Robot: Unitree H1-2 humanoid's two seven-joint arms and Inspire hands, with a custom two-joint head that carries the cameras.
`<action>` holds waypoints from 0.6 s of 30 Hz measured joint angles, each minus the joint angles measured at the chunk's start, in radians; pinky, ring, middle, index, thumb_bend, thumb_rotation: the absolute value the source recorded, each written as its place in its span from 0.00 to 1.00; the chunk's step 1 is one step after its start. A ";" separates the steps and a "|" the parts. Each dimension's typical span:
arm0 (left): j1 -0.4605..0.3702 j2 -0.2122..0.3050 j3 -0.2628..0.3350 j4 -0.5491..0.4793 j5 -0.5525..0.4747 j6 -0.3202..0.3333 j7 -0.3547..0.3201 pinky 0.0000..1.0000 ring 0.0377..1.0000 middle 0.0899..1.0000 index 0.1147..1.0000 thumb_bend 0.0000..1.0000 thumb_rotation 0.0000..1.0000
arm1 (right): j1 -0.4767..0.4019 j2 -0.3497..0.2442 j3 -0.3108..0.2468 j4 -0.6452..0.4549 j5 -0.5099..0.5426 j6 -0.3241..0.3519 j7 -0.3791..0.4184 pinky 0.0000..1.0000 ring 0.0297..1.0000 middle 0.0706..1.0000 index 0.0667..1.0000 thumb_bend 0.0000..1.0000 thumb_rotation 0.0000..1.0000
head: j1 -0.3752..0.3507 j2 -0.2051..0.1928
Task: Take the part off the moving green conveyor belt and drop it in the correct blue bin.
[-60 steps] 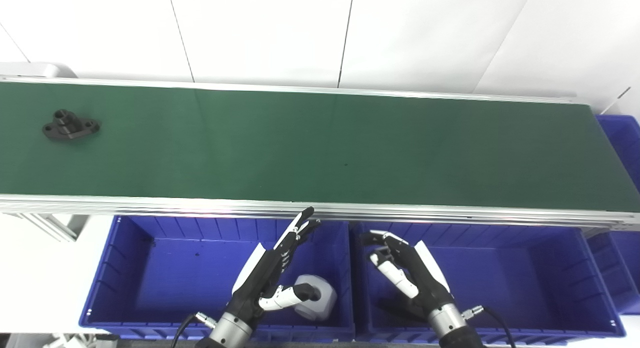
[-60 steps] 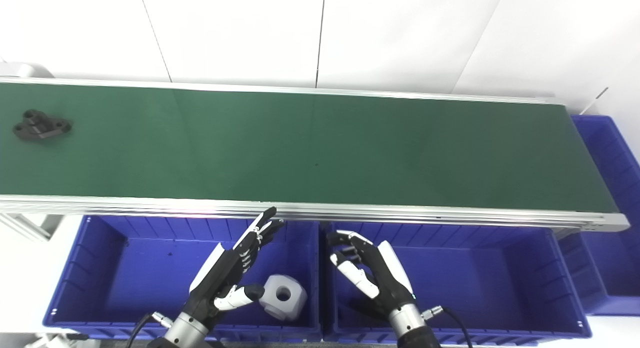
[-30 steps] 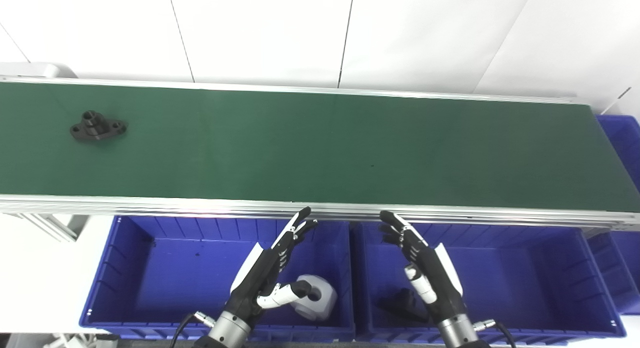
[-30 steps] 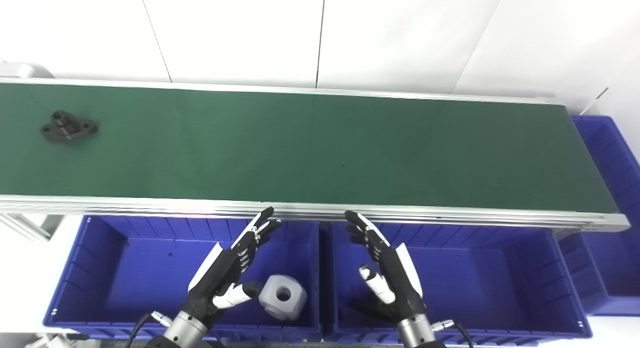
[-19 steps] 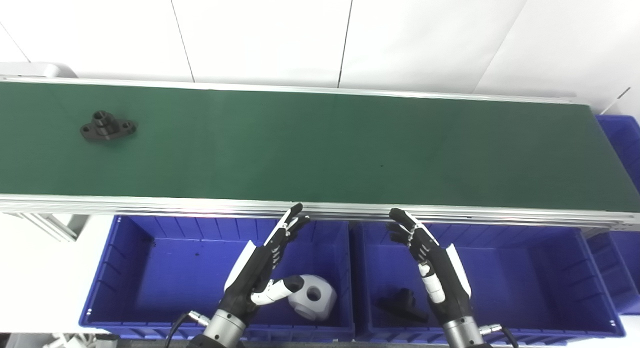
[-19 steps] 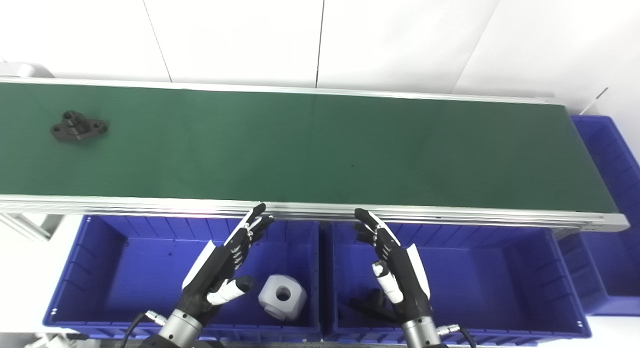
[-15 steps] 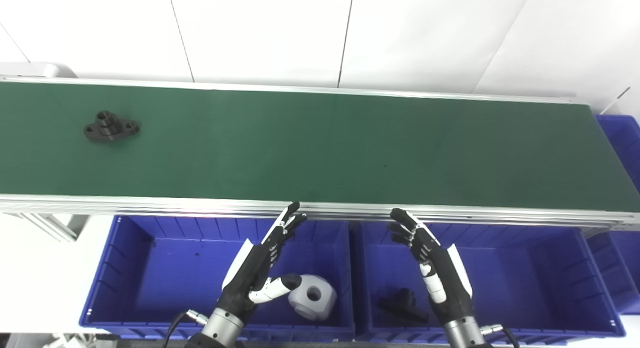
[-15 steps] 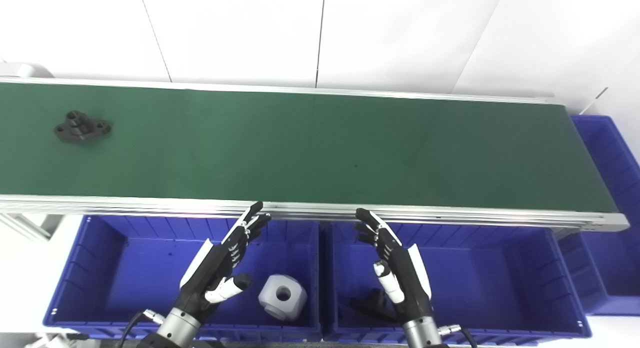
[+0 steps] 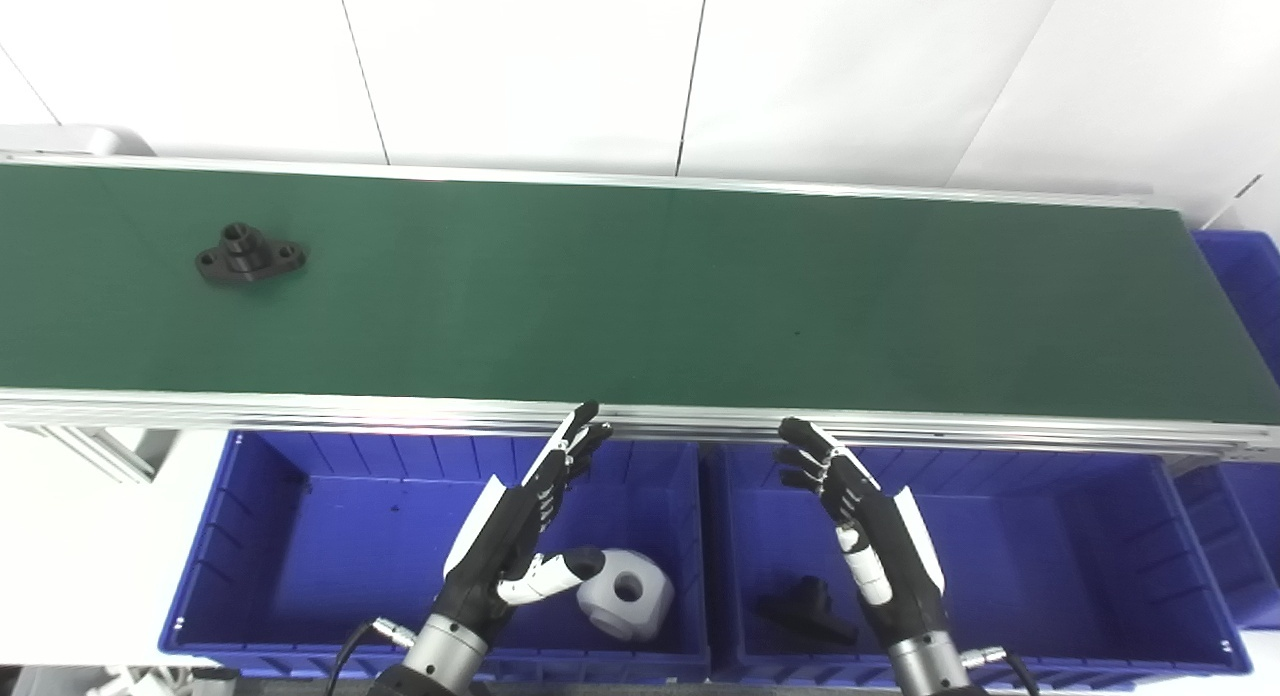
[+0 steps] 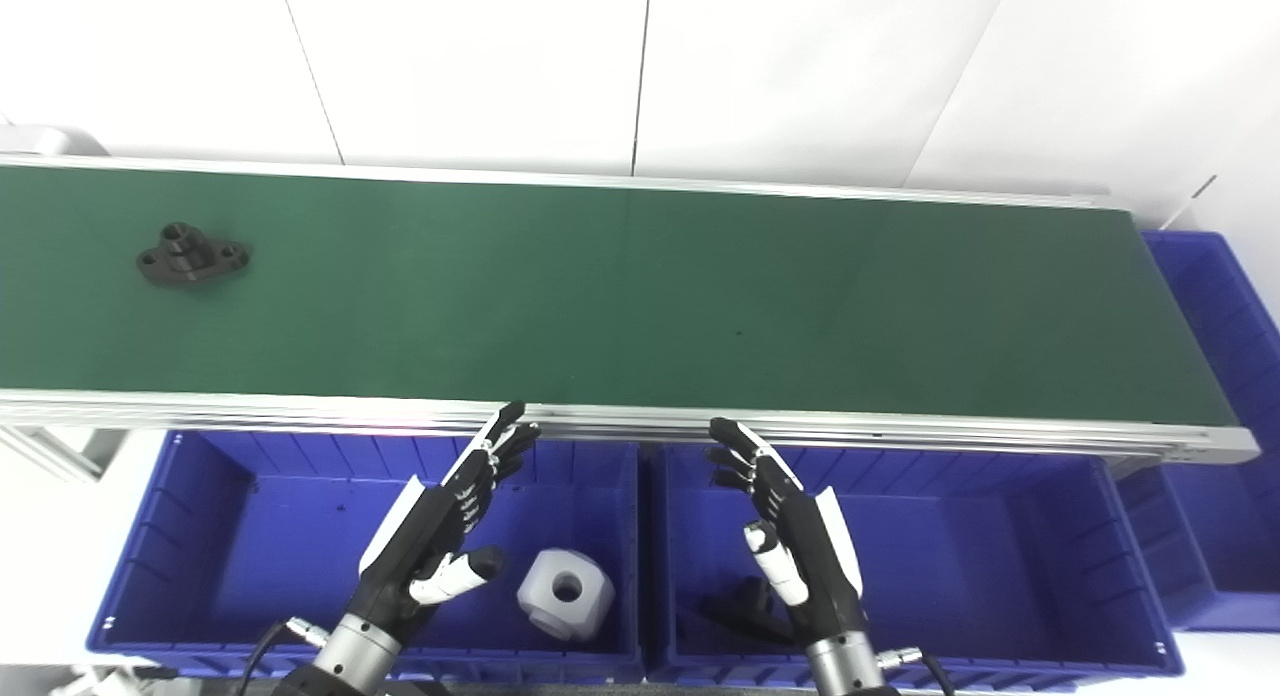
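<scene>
On the far left stretch of the green conveyor belt (image 9: pixel 640 286) lay the black flanged part (image 9: pixel 249 255), its long axis running roughly along the belt, and we judged it well up and to the left of both hands. Our left hand (image 9: pixel 515 541) hovered over the left blue bin (image 9: pixel 230 536), fingers extended and spread, holding nothing, and it was clearly the nearer of the two; our right hand (image 9: pixel 880 546), likewise open and empty, hung over the right blue bin (image 9: pixel 1190 546). A pale grey block with a hole (image 9: pixel 625 606) sat in the left bin, and a dark piece (image 9: pixel 805 611), possibly a part of the same kind though too shadowed to be sure, lay in the right. Behind the belt stood a white panelled wall (image 9: pixel 520 66).
</scene>
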 measured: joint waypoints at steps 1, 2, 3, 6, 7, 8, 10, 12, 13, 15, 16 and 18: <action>0.000 0.000 0.000 0.000 0.000 0.000 0.000 0.96 0.96 0.93 0.97 1.00 0.76 | 0.000 -0.001 0.000 0.000 -0.001 0.000 0.001 0.77 0.82 0.85 0.84 0.89 0.99 | -0.002 0.000; 0.000 0.000 0.000 0.000 0.000 0.000 0.000 0.96 0.96 0.93 0.98 1.00 0.77 | 0.000 -0.001 0.000 0.000 -0.003 0.000 0.001 0.77 0.82 0.85 0.84 0.89 0.99 | 0.000 -0.002; 0.000 0.000 -0.001 0.000 0.000 0.000 0.000 0.96 0.96 0.93 0.98 1.00 0.77 | 0.000 -0.001 0.000 0.000 -0.004 0.000 0.001 0.77 0.82 0.85 0.84 0.89 0.99 | 0.000 -0.002; 0.000 -0.001 -0.003 0.000 0.000 0.000 0.000 0.98 0.96 0.93 0.97 1.00 0.77 | -0.002 -0.003 0.001 0.004 -0.011 0.000 0.001 0.77 0.81 0.85 0.84 0.88 0.99 | -0.002 -0.003; 0.000 -0.001 -0.004 0.000 0.000 0.000 0.000 0.98 0.97 0.93 0.97 1.00 0.77 | -0.002 -0.004 0.001 0.005 -0.014 0.000 0.001 0.77 0.81 0.85 0.84 0.88 0.99 | -0.002 -0.003; 0.000 -0.001 -0.004 0.000 0.000 0.000 0.000 0.98 0.96 0.93 0.97 1.00 0.77 | -0.002 -0.004 0.002 0.007 -0.017 0.000 0.001 0.77 0.81 0.85 0.84 0.89 0.99 | 0.000 -0.012; 0.000 -0.001 -0.005 0.001 0.000 -0.001 0.000 0.98 0.96 0.93 0.97 1.00 0.76 | -0.003 -0.004 0.002 0.010 -0.019 0.000 0.001 0.77 0.81 0.84 0.84 0.89 0.99 | 0.000 -0.014; 0.000 -0.001 -0.005 0.004 0.000 -0.009 0.000 0.97 0.96 0.93 0.97 1.00 0.76 | -0.004 -0.005 0.003 0.013 -0.023 0.000 0.000 0.77 0.81 0.85 0.84 0.88 1.00 | 0.000 -0.014; 0.000 -0.001 -0.005 0.007 0.000 -0.013 0.000 0.97 0.96 0.93 0.97 1.00 0.76 | -0.004 -0.005 0.004 0.013 -0.025 0.000 0.000 0.76 0.81 0.85 0.84 0.88 1.00 | 0.000 -0.014; 0.000 -0.001 -0.005 0.010 0.000 -0.018 0.000 0.97 0.96 0.93 0.97 1.00 0.76 | -0.004 -0.007 0.007 0.013 -0.031 0.000 -0.002 0.76 0.81 0.85 0.84 0.87 1.00 | 0.000 -0.015; 0.000 -0.001 -0.005 0.011 0.000 -0.018 0.000 0.97 0.97 0.93 0.97 1.00 0.76 | -0.005 -0.007 0.008 0.013 -0.034 0.000 -0.003 0.76 0.81 0.84 0.84 0.87 1.00 | 0.000 -0.017; 0.000 -0.001 -0.005 0.011 0.000 -0.019 0.000 0.98 0.97 0.93 0.98 1.00 0.76 | -0.005 -0.008 0.009 0.013 -0.035 0.000 -0.006 0.76 0.81 0.84 0.84 0.88 1.00 | -0.002 -0.017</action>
